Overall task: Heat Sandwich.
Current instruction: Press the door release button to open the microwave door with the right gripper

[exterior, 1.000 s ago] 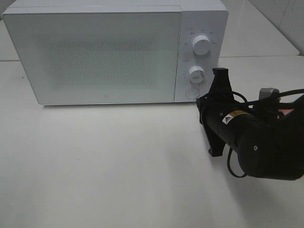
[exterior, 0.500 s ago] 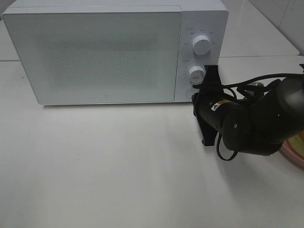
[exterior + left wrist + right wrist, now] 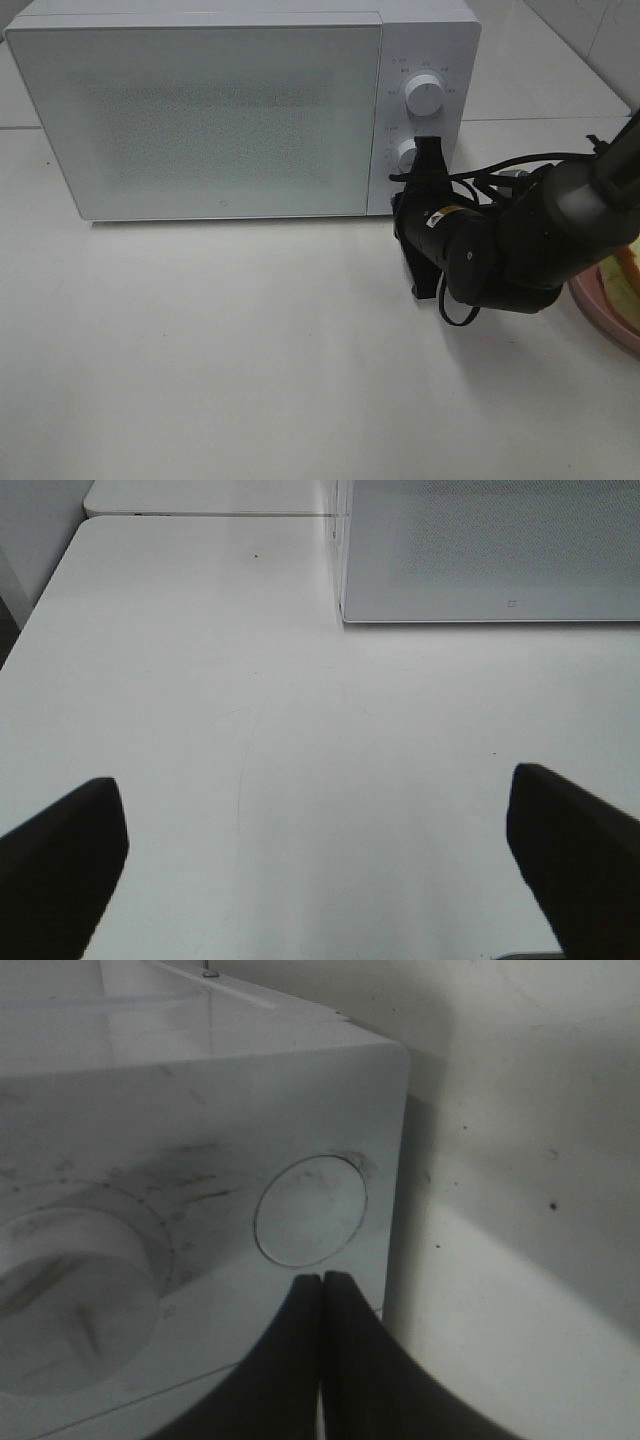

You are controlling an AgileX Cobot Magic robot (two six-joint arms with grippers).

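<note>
Right gripper [image 3: 322,1282]: fingers pressed together, nothing between, tips just short of round button [image 3: 310,1210] on microwave [image 3: 200,110] panel; contact unclear. Lower dial [image 3: 70,1300] to one side of tips, panel's corner edge to other, open table [image 3: 200,350] beyond. Left gripper [image 3: 312,785]: fingers spread wide, empty, bare tabletop ahead, microwave's front corner well ahead. Sandwich [image 3: 630,262]: only yellowish sliver on pink plate [image 3: 600,315], cut off by frame edge, behind right arm, well apart from both grippers. Microwave door shut. Surface plain white.

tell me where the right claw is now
The right claw sits right of centre in the high view, shut, tips by the round button on the microwave.
</note>
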